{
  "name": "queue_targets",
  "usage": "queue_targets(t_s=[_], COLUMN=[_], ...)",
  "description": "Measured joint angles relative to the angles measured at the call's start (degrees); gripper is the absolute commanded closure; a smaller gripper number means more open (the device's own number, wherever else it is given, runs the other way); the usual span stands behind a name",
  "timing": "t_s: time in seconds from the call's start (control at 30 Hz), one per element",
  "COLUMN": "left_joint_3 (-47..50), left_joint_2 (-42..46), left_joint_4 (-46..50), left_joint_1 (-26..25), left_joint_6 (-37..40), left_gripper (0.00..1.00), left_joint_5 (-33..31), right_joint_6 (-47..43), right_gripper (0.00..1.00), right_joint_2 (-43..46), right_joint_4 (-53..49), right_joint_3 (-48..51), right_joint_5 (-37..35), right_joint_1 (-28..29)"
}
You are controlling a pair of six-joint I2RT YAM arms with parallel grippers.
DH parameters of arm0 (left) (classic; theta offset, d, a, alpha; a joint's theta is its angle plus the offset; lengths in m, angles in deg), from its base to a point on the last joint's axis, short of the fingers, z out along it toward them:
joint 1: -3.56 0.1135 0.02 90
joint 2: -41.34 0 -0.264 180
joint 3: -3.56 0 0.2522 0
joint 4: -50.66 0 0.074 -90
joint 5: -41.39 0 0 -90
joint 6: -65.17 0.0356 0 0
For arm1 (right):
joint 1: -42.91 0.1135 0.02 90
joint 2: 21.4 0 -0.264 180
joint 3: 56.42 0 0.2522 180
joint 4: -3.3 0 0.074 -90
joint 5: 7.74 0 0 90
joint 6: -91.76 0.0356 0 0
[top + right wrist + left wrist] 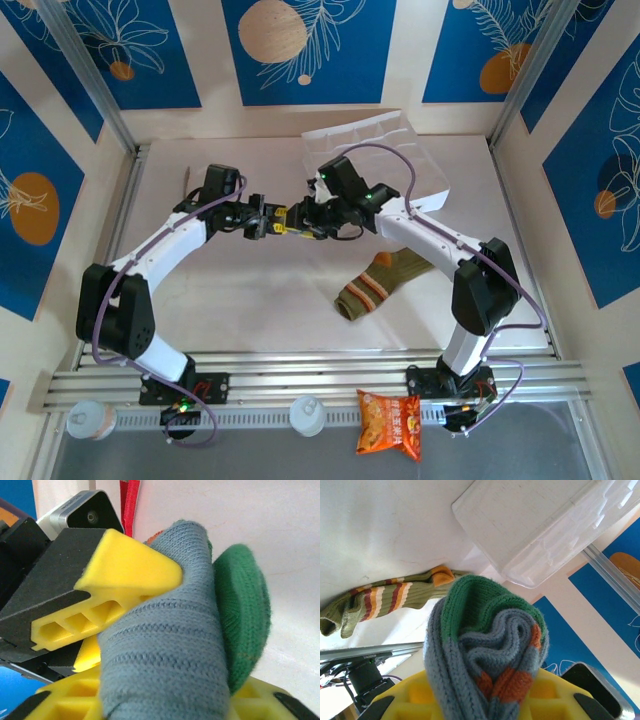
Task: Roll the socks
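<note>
The grey sock (470, 655), bunched into a roll with its green toe on top and orange cuff patches at the front, is held above the table between both arms. My left gripper (268, 218) is shut on it, yellow fingers (415, 695) on either side. My right gripper (306, 217) meets it from the right and is closing on the same grey sock (165, 650), whose green toe (242, 615) bulges to the right. The left gripper's yellow finger (125, 572) presses on the roll. The olive-green striped sock (385, 282) lies flat on the table, right of centre.
A clear plastic container (385, 150) sits at the back, just behind the right gripper. An orange snack packet (390, 423) lies beyond the near rail. The olive sock (380, 602) lies below the raised grippers.
</note>
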Motion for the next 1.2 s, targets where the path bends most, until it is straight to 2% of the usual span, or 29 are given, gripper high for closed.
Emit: queue_targets(t_s=[0.13, 0.17, 0.23, 0.3, 0.33, 0.4, 0.5, 0.6, 0.73, 0.83, 1.03, 1.2], left_joint_3=[0.02, 0.02, 0.02, -0.07, -0.26, -2.05, -7.15, -11.39, -11.58, -11.04, -8.48, -8.17], left_joint_2=[0.63, 0.76, 1.09, 1.44, 1.60, 1.86, 1.97, 4.13, 9.70, 13.31, 21.70, 27.41], left_joint_4=[0.00, -0.02, -0.02, 0.26, 1.05, 5.86, 14.51, 21.24, 25.83, 27.71, 28.37, 28.48], left_joint_1=[0.00, 0.02, 0.00, -0.02, -0.04, -0.04, -0.04, -0.13, -0.26, -0.44, -0.55, -0.55], left_joint_6=[0.02, 0.04, 0.20, 1.22, 1.81, 4.72, 10.86, 17.59, 23.98, 28.59, 37.51, 42.12], left_gripper=[0.99, 0.93, 0.69, 0.35, 0.24, 0.15, 0.12, 0.12, 0.12, 0.12, 0.12, 0.12], left_joint_5=[0.00, -0.02, 0.00, -0.07, -0.15, -1.75, -6.19, -11.76, -17.07, -20.70, -28.17, -31.63], right_joint_6=[-2.71, -3.32, -4.70, -6.12, -6.84, -8.74, -11.78, -15.39, -20.44, -23.39, -27.02, -28.44], right_gripper=[0.87, 0.92, 1.00, 1.00, 1.00, 1.00, 1.00, 1.00, 1.00, 1.00, 1.00, 1.00], right_joint_2=[-0.63, -0.81, -1.03, -1.11, -1.14, -1.14, -1.14, -1.25, -3.56, -8.00, -19.76, -26.14], right_joint_4=[-4.31, -5.31, -7.69, -9.77, -10.97, -14.56, -19.78, -26.36, -34.45, -39.04, -45.13, -48.43], right_joint_3=[-3.21, -4.09, -5.79, -7.26, -8.00, -10.12, -13.20, -16.61, -21.99, -26.23, -35.41, -41.77], right_joint_5=[-3.17, -4.02, -5.99, -7.76, -8.87, -11.56, -14.29, -15.85, -17.70, -19.15, -20.11, -20.37], right_joint_1=[0.79, 0.96, 1.46, 1.92, 2.10, 1.68, -0.92, -6.01, -13.35, -16.50, -17.51, -17.33])
